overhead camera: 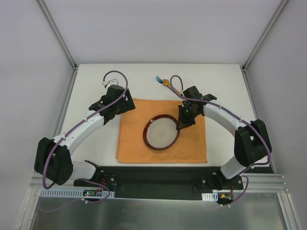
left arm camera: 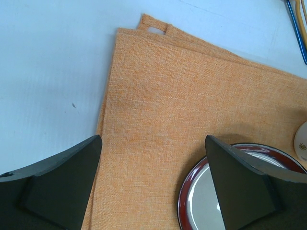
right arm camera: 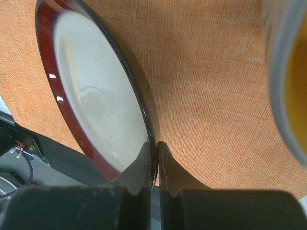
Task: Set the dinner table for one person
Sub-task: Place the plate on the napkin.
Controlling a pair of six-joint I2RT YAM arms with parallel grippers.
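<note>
The dinner table [overhead camera: 96, 81] is the large white tabletop that fills the middle of the top view, with grey frame posts rising at its far corners. On its centre lies an orange cloth placemat [overhead camera: 134, 143]. A round plate [overhead camera: 160, 135] with a dark red rim and a pale middle sits on the placemat, about midway between its left and right sides.

The right gripper [overhead camera: 181, 125] is at the right far edge of the plate. In the right wrist view its two fingers are pressed together on the thin rim of the plate [right arm camera: 96, 96], one finger on each face, so the right gripper [right arm camera: 157, 143] is clenched on the plate. The plate is raised on this side. At the right border of this view is a pale rounded vessel [right arm camera: 288, 72], too blurred to name.

The left gripper [overhead camera: 112, 111] is over the far left corner of the placemat. In the left wrist view its jaws stand wide apart with only orange cloth [left arm camera: 168, 120] between them, so the left gripper [left arm camera: 153, 141] is released and grasps nothing. The plate [left arm camera: 201, 191] shows partly behind its right finger.

Some cutlery [overhead camera: 162, 81] with blue and yellow handles lies on the bare table beyond the placemat.
</note>
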